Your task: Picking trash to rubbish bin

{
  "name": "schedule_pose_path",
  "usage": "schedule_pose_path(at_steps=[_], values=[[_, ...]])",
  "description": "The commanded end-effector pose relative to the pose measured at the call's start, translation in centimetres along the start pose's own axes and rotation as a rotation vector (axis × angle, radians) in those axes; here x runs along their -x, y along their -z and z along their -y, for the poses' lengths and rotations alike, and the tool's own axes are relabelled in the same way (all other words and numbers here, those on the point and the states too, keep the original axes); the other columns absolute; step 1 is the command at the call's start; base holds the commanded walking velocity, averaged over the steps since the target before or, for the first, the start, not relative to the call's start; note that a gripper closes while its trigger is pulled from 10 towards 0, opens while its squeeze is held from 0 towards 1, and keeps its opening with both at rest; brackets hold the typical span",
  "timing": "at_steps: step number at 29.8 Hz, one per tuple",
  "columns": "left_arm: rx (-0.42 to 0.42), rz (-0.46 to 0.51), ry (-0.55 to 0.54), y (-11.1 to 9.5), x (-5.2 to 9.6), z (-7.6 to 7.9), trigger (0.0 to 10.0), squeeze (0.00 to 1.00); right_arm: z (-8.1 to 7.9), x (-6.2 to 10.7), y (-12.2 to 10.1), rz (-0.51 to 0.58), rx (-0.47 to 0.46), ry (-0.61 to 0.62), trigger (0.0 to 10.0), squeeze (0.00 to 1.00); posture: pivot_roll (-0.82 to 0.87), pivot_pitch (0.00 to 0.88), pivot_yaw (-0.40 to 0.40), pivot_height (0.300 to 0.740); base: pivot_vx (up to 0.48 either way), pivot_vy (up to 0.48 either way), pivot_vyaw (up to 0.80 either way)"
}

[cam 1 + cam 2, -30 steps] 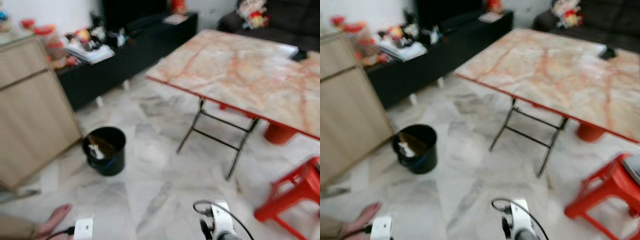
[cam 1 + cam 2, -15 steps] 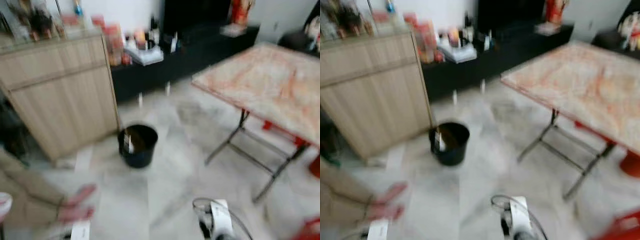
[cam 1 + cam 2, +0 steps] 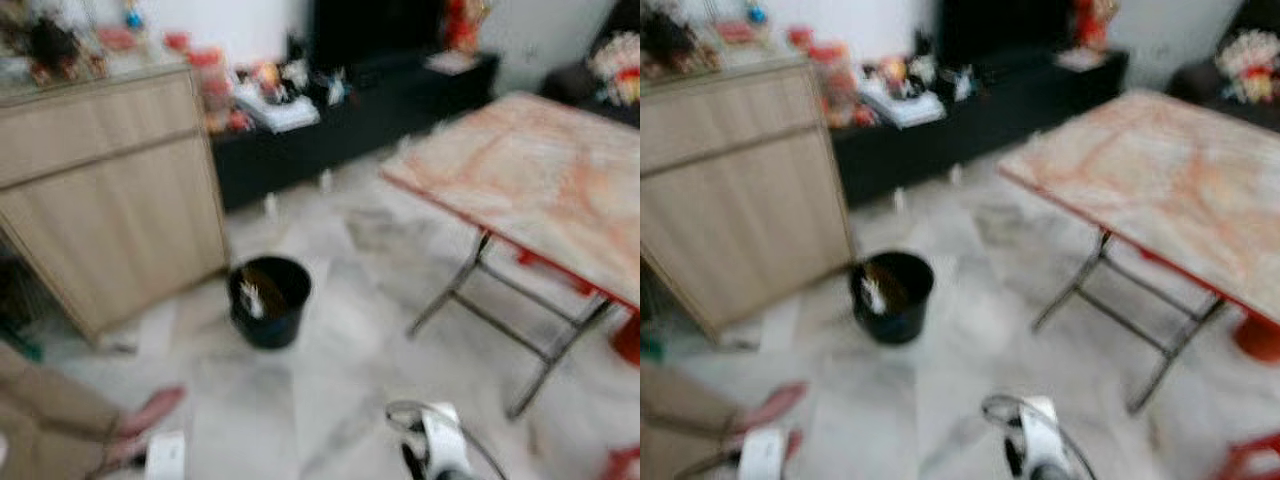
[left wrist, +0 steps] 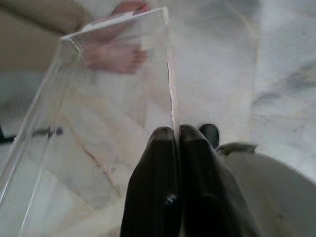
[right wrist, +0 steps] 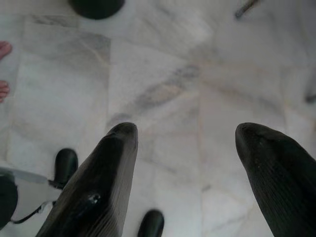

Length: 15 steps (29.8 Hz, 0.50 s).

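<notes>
A black round bin [image 3: 268,300] stands on the marble floor near the wooden cabinet, with some pale trash inside. In the left wrist view my left gripper [image 4: 175,131] is shut on the wall of a clear plastic container [image 4: 116,22] held low over the floor. In its wrist view my right gripper [image 5: 185,131] hangs open above bare floor with nothing between its fingers, and the bin [image 5: 96,7] lies ahead of it. Both my wrists show at the bottom of the eye views, the left wrist [image 3: 165,455] and the right wrist [image 3: 435,450].
A person's foot [image 3: 150,410] and trouser leg are on the floor at my left. A wooden cabinet [image 3: 110,190] stands left, a black low console [image 3: 370,110] behind. A folding table with a marble top [image 3: 540,190] and a red stool [image 3: 625,460] are on the right.
The camera has swung left, so the bin sits nearer the middle of the blurred picture and the cabinet and the person's foot have come further into view.
</notes>
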<state>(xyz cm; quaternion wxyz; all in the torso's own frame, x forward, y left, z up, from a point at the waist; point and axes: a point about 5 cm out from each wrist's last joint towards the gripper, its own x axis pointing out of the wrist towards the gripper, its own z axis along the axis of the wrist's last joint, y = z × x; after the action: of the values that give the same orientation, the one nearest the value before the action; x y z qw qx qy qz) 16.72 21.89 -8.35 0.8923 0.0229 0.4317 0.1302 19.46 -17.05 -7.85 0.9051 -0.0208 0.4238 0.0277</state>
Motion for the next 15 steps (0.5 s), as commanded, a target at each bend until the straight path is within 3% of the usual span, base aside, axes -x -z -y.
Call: schedule_pose_path(at_steps=[1,15], values=[[-0.001,-0.027,-0.012,0.65,0.11,-0.41,10.0,0.00,-0.61,-0.19,-0.75,0.028,-0.010,-0.012,10.0,0.00,-0.02,0.037,-0.055,0.740,0.458,0.000,0.00],[-0.007,-0.026,-0.012,0.56,0.08,-0.53,10.0,0.00,-0.51,-0.22,-0.89,0.027,0.021,-0.012,10.0,0.00,-0.01,0.014,-0.054,0.740,0.460,0.000,0.00]])
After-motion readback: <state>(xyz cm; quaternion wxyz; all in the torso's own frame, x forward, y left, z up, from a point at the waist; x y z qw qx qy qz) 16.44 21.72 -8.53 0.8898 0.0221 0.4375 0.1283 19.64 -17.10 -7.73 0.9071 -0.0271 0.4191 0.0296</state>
